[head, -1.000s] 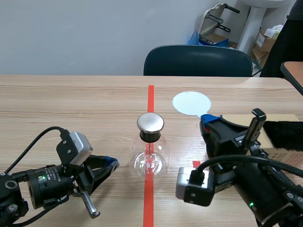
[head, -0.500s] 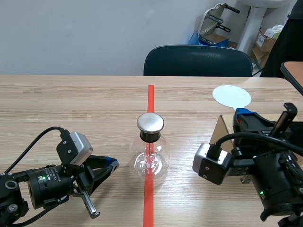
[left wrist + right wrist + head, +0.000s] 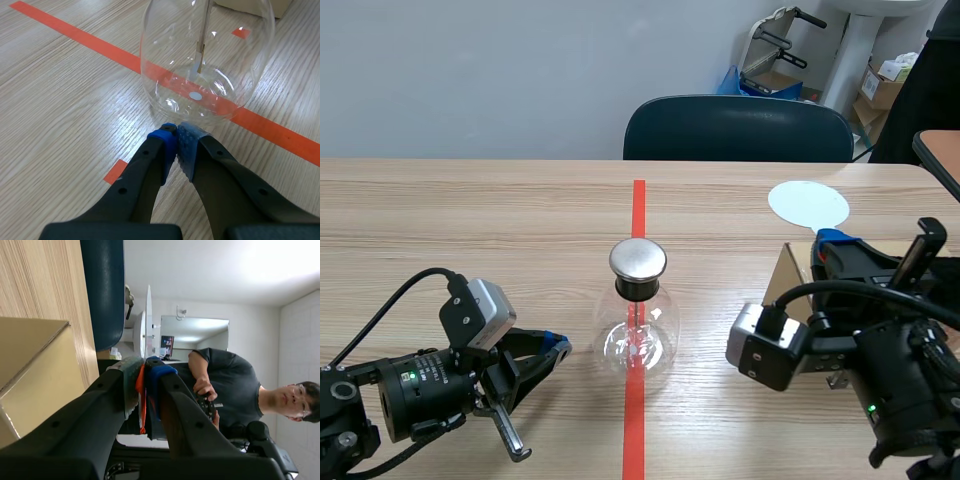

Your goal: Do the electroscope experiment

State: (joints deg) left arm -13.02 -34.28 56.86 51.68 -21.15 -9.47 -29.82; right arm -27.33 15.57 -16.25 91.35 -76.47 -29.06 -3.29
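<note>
Blue chair [image 3: 738, 128], person [image 3: 227, 382], perhaps cardboard box [image 3: 788, 275]

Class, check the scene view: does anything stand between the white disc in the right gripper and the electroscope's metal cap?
Nothing visible does. Only bare table lies between the white disc, held by the right gripper, and the metal cap.

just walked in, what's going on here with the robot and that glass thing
The right gripper is shut on the handle of a white disc, held up beside a cardboard box, well away from the glass electroscope flask. The flask stands mid-table on the red tape line, its metal cap untouched. The left gripper lies low next to the flask, shut on nothing.
</note>
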